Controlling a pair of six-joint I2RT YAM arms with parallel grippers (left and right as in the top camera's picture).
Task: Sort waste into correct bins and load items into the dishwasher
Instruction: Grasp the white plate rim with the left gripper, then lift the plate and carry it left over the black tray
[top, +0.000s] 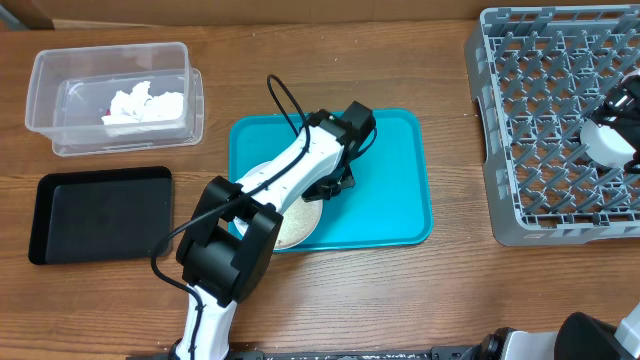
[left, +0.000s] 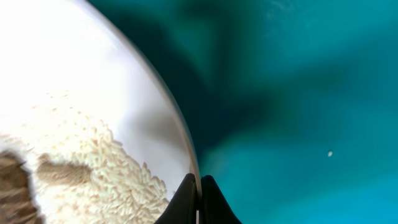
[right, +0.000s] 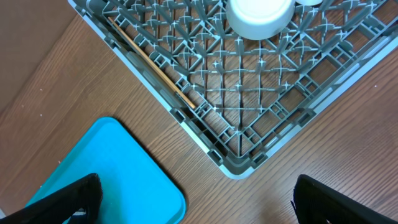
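Note:
A white plate (top: 293, 224) (left: 124, 81) lies on the teal tray (top: 390, 180), largely hidden under my left arm in the overhead view. On it are white rice crumbs (left: 106, 168) and a brown food scrap (left: 12, 186). My left gripper (top: 331, 188) (left: 199, 186) is shut on the plate's right rim. The clear tub (top: 45, 90) holds white tissues (top: 145, 103). The black tray (top: 100, 210) sits below it. The grey dish rack (top: 500, 232) (right: 249, 165) holds a white cup (right: 258, 15) and a wooden chopstick (right: 152, 65). My right gripper (right: 199, 202) hangs open high above the rack.
The teal tray's corner (right: 106, 174) lies close to the rack's corner, with a strip of bare wooden table (right: 261, 199) between them. A single rice grain (left: 329, 154) lies loose on the tray. The left arm's cable (top: 285, 100) loops over the tray's back edge.

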